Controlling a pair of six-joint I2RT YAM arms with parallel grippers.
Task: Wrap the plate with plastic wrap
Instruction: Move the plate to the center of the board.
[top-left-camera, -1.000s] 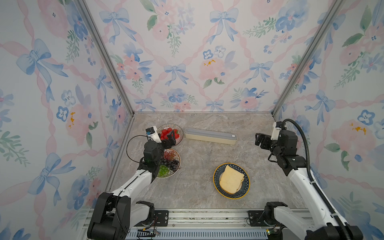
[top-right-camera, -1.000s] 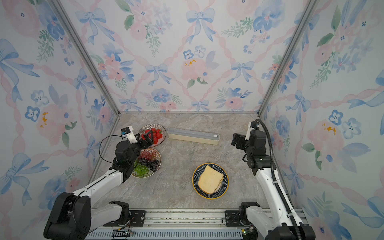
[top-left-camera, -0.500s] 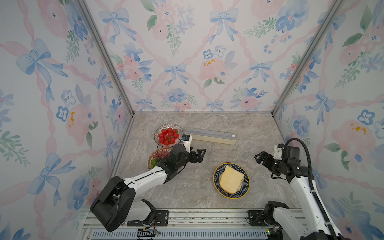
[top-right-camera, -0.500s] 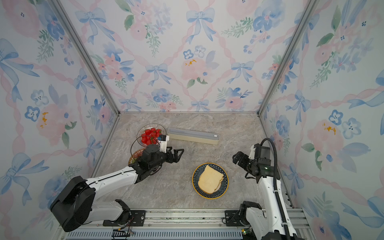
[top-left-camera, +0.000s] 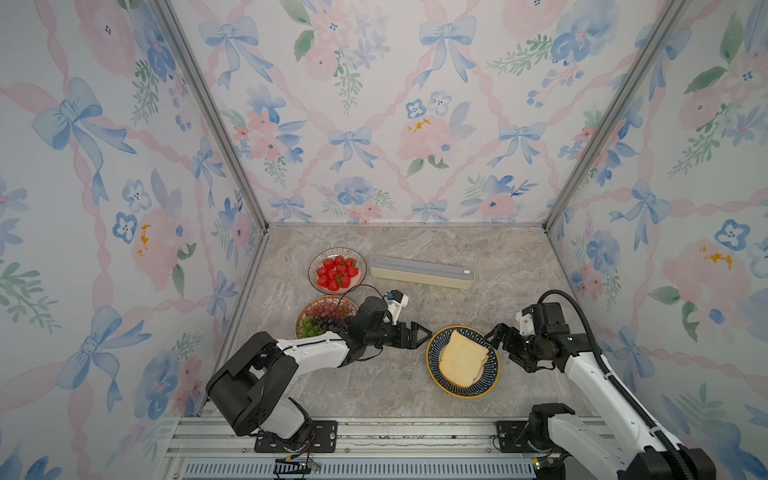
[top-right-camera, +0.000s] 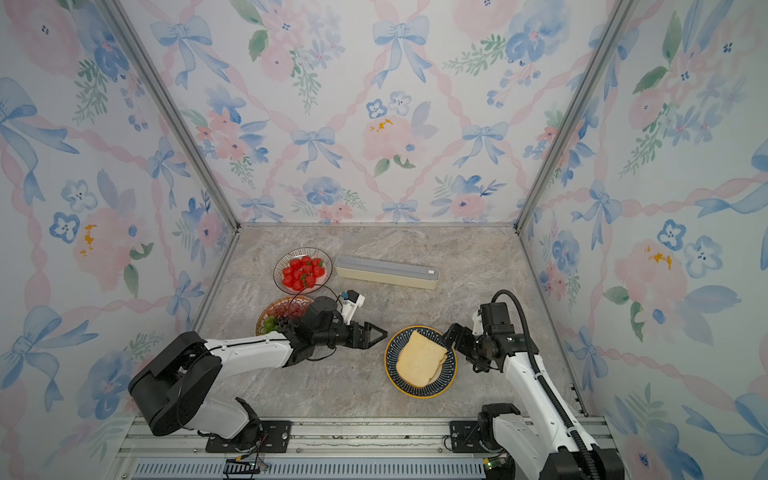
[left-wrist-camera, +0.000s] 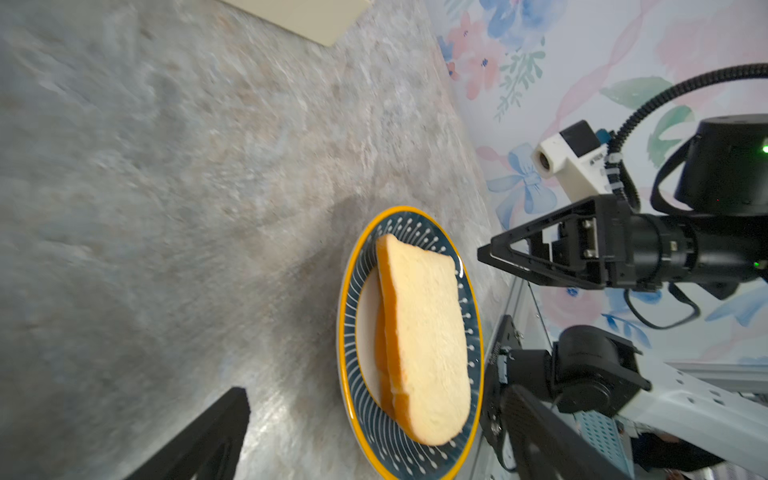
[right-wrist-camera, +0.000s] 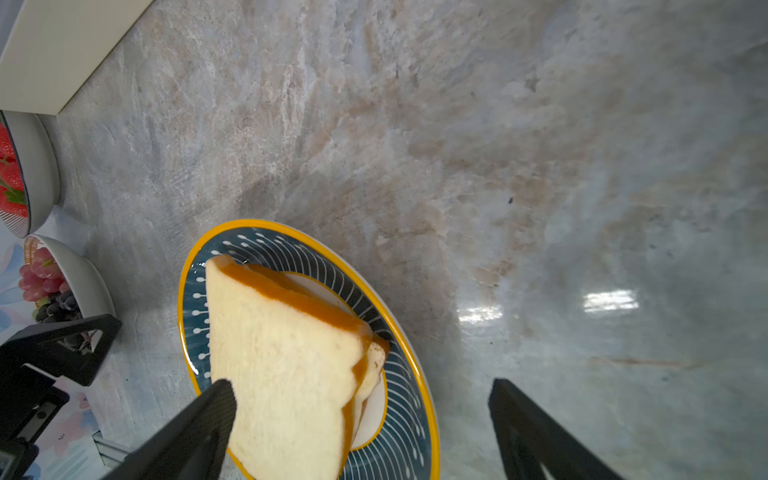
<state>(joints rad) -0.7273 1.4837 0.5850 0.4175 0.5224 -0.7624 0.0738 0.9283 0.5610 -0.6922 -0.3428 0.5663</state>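
The grey marble-look tabletop (top-left-camera: 498, 257) carries everything; the left gripper (top-left-camera: 426, 333) lies low just beside the blue, yellow-rimmed plate (top-left-camera: 465, 392), jaws spread wide, holding nothing; the right gripper (top-left-camera: 503, 348) sits at the plate's opposite rim, jaws equally wide and empty, 1 finger over the plate's edge; the plastic wrap box (top-left-camera: 420, 272) lies at the back, well apart from both; a strawberry bowl (top-left-camera: 316, 266) touches its end; a grape bowl (top-left-camera: 301, 322) stands nearer; 2 bread slices (top-left-camera: 463, 359) rest on the plate
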